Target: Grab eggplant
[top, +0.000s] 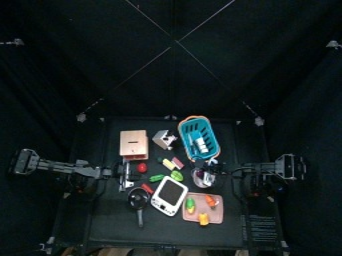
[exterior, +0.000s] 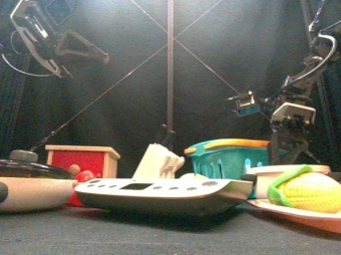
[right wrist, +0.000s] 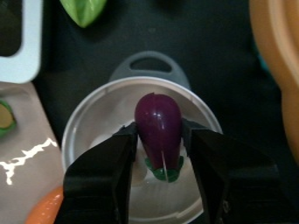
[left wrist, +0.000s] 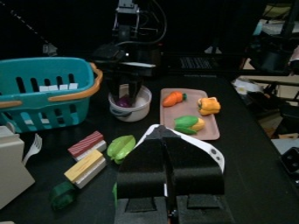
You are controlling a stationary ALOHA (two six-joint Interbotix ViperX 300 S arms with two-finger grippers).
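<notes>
My right gripper (right wrist: 160, 157) hangs directly over the small white handled bowl (right wrist: 87, 118). Its two black jaws are spread, one on each side of the glossy purple eggplant (right wrist: 158, 127). The eggplant lies on its side in that bowl. I cannot tell whether the pads touch its skin.

From above, the white bowl (top: 202, 179) sits on the table's right side, just in front of the teal plastic basket (top: 198, 137) and behind the pink rectangular tray (top: 211, 208) of play vegetables.

My left gripper (left wrist: 170, 166) hovers at the table's left; its jaws are pressed together, holding nothing. Its wrist view looks across to the bowl (left wrist: 128, 106) and the teal basket (left wrist: 45, 91).

In the front view the right arm (exterior: 288, 118) hangs at the basket's right end.
</notes>
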